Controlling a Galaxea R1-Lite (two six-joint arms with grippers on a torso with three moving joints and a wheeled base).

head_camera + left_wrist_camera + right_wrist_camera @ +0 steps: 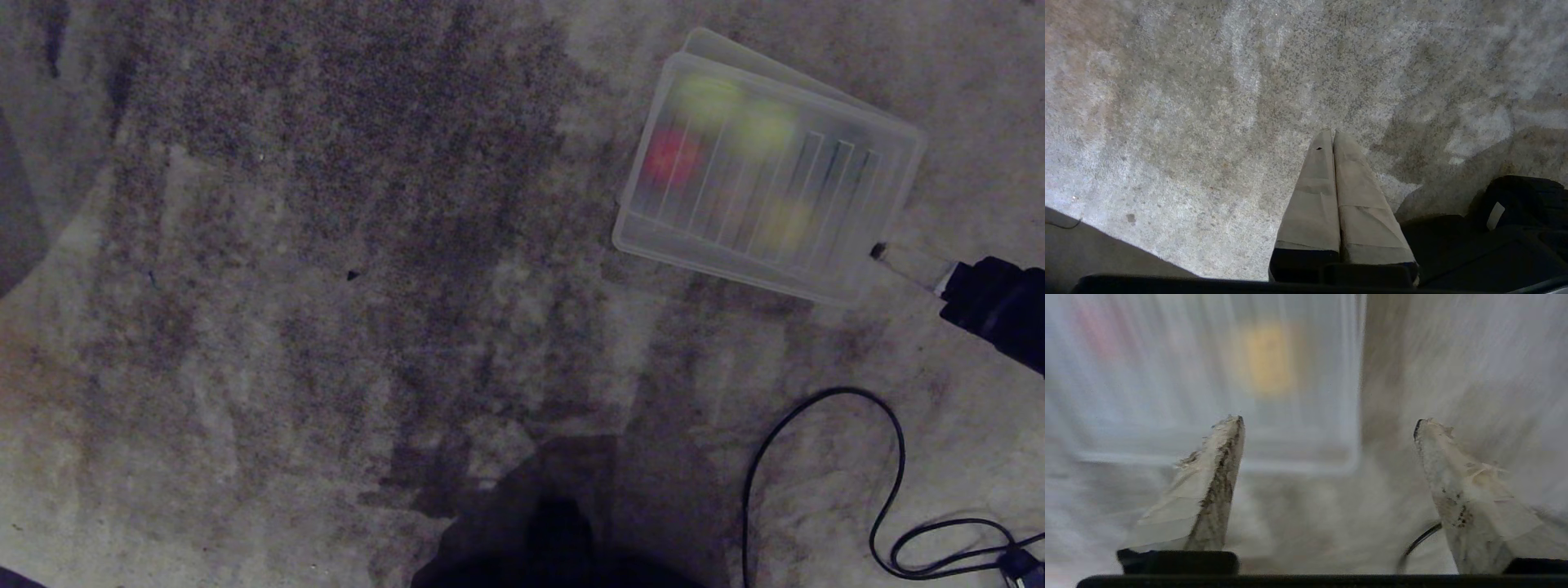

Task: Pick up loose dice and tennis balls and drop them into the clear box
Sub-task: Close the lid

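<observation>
The right gripper (1327, 422), jaws wide and empty, sits just beside the box's (890, 208) near-right corner; the left gripper (1333, 136), pinched closed, hangs over bare carpet.

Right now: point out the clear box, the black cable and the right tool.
clear box (902, 147): head view, bare rim at its far right corner.
black cable (898, 457): head view, right side of its loop on the carpet.
right tool (1327, 422): right wrist view, midway between its spread fingertips.

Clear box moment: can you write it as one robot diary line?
right gripper: open, empty, beside clear box | left gripper: shut, parked | box: lid on
</observation>
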